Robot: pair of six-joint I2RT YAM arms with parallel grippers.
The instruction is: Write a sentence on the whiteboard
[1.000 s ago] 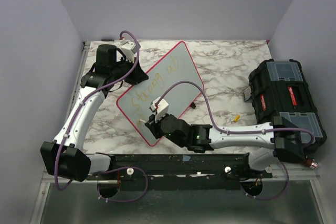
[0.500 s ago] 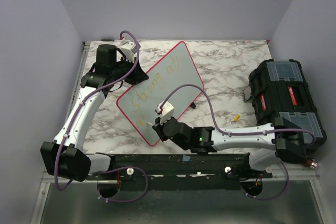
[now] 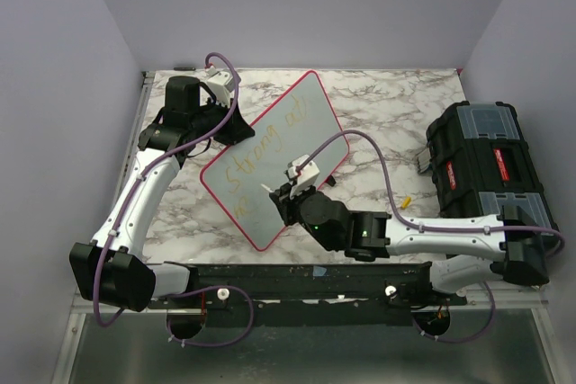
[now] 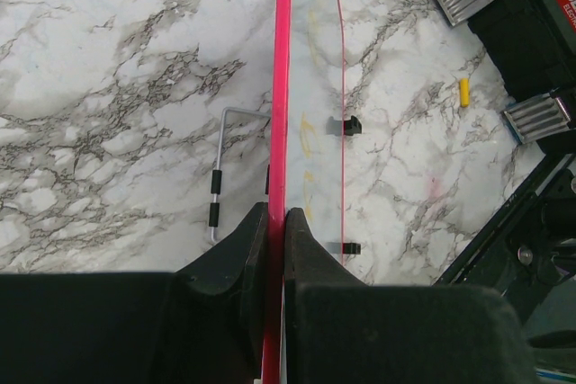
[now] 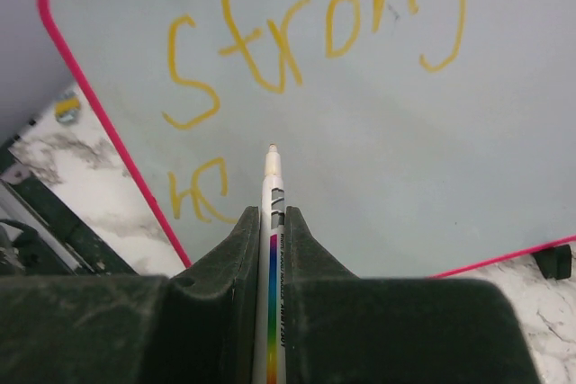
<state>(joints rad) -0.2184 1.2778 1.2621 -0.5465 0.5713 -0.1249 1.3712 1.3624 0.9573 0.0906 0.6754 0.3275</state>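
Observation:
The whiteboard [image 3: 301, 123], pale with a pink rim, stands tilted on the marble table. My left gripper [image 3: 236, 129] is shut on its upper-left rim [image 4: 283, 87], one finger on each face [image 4: 275, 216]. The sentence [image 5: 315, 33] reads "Strong" in yellow, with more words toward the board's far end [image 3: 292, 120] and two small letters [image 5: 200, 191] below near the lower corner. My right gripper [image 5: 273, 215] is shut on a white marker [image 5: 272, 173] with a rainbow stripe. Its tip points at the whiteboard [image 5: 405, 159] just right of the small letters. Whether it touches is unclear.
A black toolbox [image 3: 486, 168] lies at the right edge of the table. A small yellow cap [image 3: 406, 200] lies on the marble between board and toolbox. A bent wire stand [image 4: 220, 168] lies behind the board. Small black feet [image 4: 351, 125] stick out of its lower edge.
My right gripper with the marker has moved right and a little up along the lower part of the board. Small yellow letters now show near the lower corner. The left arm has not moved.

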